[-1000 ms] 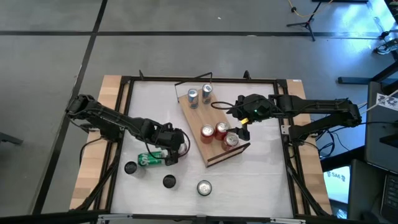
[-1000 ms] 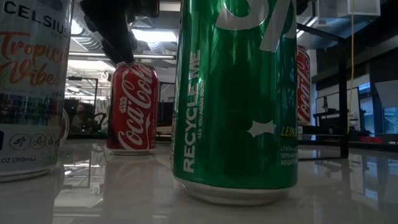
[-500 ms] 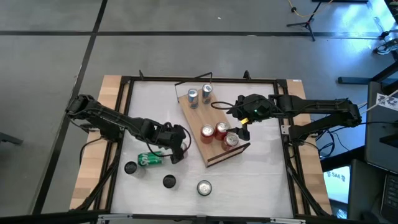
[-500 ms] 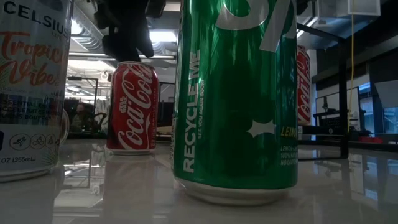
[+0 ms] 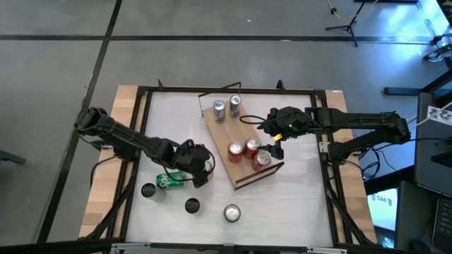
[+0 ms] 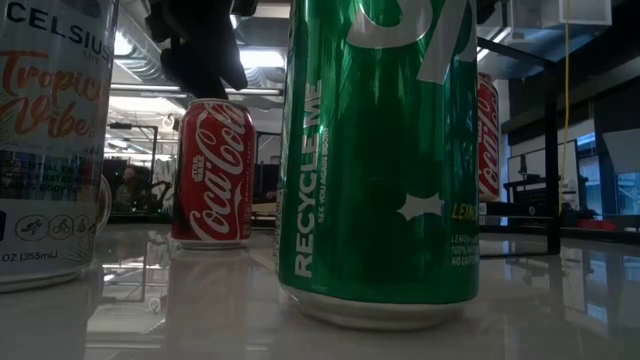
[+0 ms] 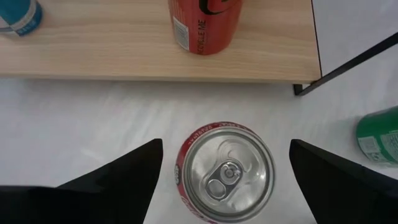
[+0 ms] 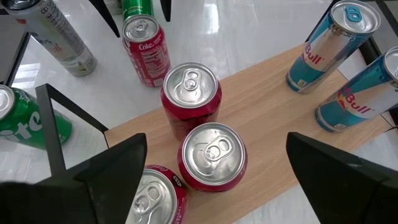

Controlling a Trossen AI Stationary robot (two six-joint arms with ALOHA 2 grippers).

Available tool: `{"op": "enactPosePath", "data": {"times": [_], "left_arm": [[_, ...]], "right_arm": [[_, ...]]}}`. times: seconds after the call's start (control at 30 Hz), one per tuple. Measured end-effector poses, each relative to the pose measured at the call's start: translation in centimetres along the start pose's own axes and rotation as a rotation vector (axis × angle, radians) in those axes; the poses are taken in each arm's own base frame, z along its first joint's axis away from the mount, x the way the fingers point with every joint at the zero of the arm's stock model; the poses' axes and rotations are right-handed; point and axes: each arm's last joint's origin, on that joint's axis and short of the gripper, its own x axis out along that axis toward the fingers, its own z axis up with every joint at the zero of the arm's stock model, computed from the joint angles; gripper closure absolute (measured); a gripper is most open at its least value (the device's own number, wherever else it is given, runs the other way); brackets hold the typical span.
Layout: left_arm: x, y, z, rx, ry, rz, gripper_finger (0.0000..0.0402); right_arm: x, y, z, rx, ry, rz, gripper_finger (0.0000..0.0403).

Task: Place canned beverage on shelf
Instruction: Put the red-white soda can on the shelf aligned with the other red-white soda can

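Long light-wood shelf board (image 8: pixel 261 124), matt, is showing fine straight grain. Red aluminium cans (image 8: pixel 211 155) on it are presenting brushed silver lids with pull tabs. Glossy green metal can (image 6: pixel 380 160) is catching highlights. White tabletop (image 6: pixel 560 300) is mirroring the cans, smooth and shiny. Black gripper fingers (image 7: pixel 112 180) are looking matt plastic.

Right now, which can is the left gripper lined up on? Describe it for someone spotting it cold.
Find the light-wood shelf mid-table. Beside its long edge, on the left arm's side, a red Coca-Cola can stands upright on the white tabletop, under the open left gripper. The other red cans stand on the board, and the green can nearby lies on its side.
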Motion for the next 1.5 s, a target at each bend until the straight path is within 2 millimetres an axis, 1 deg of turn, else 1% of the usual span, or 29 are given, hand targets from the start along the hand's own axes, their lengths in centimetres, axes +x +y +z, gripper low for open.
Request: {"op": "enactPosePath", "data": {"times": [0.17, 0.4, 0.77, 1.3, 1.4, 1.5], "left_arm": [[-0.1, -0.2, -0.3, 0.011, -0.013, 0.010, 0.0065], [0.6, 0.1, -1.0, -0.008, 0.000, 0.030, 0.0065], [2.7, 0.5, -3.1, -0.015, 0.021, -0.027, 0.0065], [2.8, 0.5, -3.1, -0.021, 0.008, -0.029, 0.0066], [2.8, 0.5, -3.0, -0.025, -0.003, -0.037, 0.0076], [2.8, 0.4, -2.9, -0.026, -0.016, -0.039, 0.0097]], "right_arm": [[0.0, 0.0, 0.0, 0.001, 0.000, 0.000, 0.0024], [0.0, 0.0, 0.0, 0.001, 0.000, 0.000, 0.0024], [0.0, 0.0, 0.0, 0.001, 0.000, -0.001, 0.0024], [0.0, 0.0, 0.0, 0.001, 0.000, -0.001, 0.0024], [0.0, 0.0, 0.0, 0.001, 0.000, -0.001, 0.0024], [0.0, 0.0, 0.0, 0.001, 0.000, -0.001, 0.0024]]}}
